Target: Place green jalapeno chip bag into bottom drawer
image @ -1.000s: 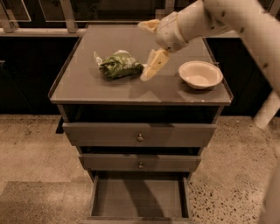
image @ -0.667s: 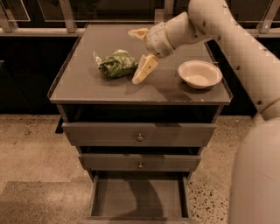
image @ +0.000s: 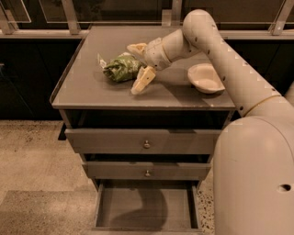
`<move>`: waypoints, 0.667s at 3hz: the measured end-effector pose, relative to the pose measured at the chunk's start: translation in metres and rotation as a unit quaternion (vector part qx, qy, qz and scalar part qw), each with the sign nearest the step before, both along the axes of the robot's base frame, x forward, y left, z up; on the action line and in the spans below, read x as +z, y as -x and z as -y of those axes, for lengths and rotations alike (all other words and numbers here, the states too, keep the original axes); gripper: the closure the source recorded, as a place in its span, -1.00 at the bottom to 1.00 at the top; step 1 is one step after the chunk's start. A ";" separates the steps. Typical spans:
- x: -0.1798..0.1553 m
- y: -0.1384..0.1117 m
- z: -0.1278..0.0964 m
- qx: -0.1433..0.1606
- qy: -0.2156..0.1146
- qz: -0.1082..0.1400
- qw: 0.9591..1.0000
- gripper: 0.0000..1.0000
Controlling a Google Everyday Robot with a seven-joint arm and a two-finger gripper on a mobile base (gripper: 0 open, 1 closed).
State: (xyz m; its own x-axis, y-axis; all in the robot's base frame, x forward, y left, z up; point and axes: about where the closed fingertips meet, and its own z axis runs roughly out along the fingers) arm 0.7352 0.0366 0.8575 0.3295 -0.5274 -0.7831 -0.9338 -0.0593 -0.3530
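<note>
The green jalapeno chip bag (image: 119,68) is flanked on the worktop (image: 87,89) by the gripper (image: 133,69), fingers (image: 143,79) spread wide; the bottom drawer (image: 138,209) is seen pulled open.

Dim, warm lighting. Speckled beige floor (image: 32,174) fills the lower left. Grey cabinet (image: 87,89) stands at centre. Dark glazing with pale frame bars (image: 70,13) runs along the top edge above a pale ledge (image: 32,33). Below the ledge are dark panels (image: 23,78). The gripper (image: 140,64) hangs over the cabinet top, fingers spread.
</note>
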 end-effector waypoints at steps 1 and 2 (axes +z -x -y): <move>-0.001 -0.001 0.000 0.000 0.000 -0.001 1.000 -0.62; -0.001 -0.001 0.000 0.000 0.000 -0.001 1.000 -0.15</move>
